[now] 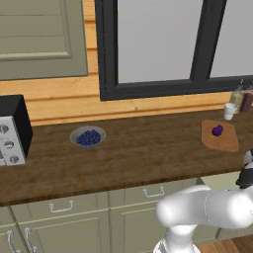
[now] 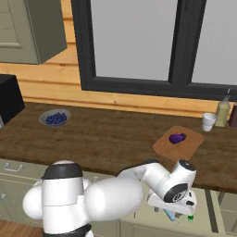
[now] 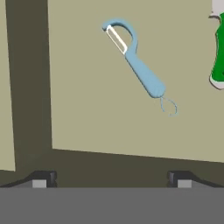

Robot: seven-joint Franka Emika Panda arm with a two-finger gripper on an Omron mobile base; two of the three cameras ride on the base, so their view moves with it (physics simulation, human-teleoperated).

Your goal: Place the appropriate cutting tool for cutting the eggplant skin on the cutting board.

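The arm is bent down below the front edge of the tabletop (image 2: 106,139), its claw (image 3: 111,177) pointed into an open drawer (image 3: 87,109) at the right end of the cabinets, fingers spread wide with nothing between them. On the drawer's pale floor lies a light-blue peeler (image 3: 136,65), blade end far from the claw and handle with its wire loop toward it (the handle is the obvious place to grab). A green-handled tool (image 3: 217,52) sits at the drawer's right edge, mostly cut off, so what kind it is cannot be told. The peeler looks like the right pick for eggplant skin, which would explain why the claw hangs over it and not the green one. Up on the tabletop the cutting board (image 2: 178,142) lies toward the right, with the eggplant (image 2: 176,138) on it, leaving bare wood around for the tool. A white cup (image 2: 208,121) and a bottle (image 2: 222,111) stand just beyond the board; a bowl of blueberries (image 1: 88,137) sits well apart to the left, near a toaster oven (image 1: 12,131). Grasp not yet made.
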